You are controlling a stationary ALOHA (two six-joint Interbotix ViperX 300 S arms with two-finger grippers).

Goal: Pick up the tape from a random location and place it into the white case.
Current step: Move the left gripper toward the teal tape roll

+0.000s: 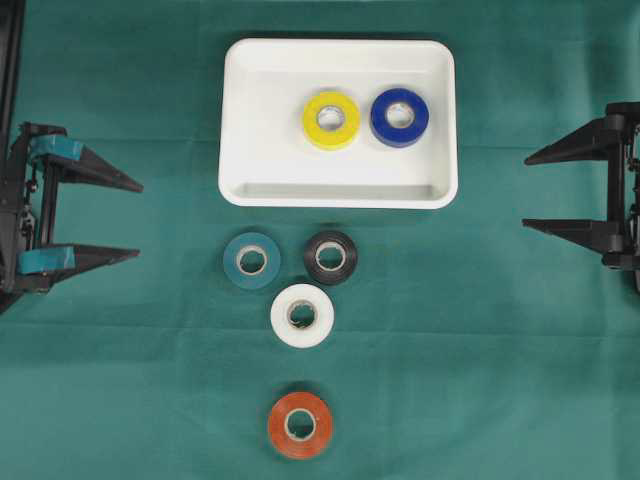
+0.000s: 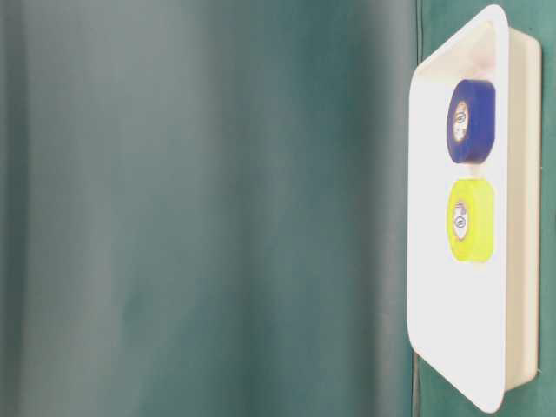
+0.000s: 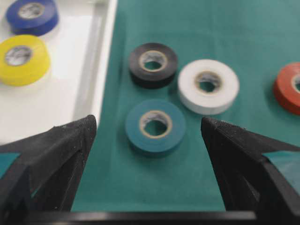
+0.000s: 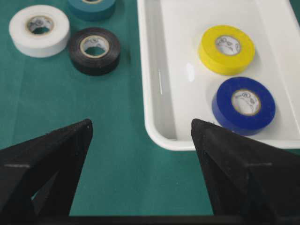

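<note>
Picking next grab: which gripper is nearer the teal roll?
Left. The left gripper sits open just left of the teal roll; the right gripper is open across the table, past the case.

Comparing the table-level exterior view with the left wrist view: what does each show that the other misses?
Only the table-level view shows the white case almost whole, rim to rim. Only the left wrist view shows the green tape, black tape, white tape and orange tape on the cloth, plus the left gripper with open, empty jaws. Both show the yellow tape and blue tape inside the case.
</note>
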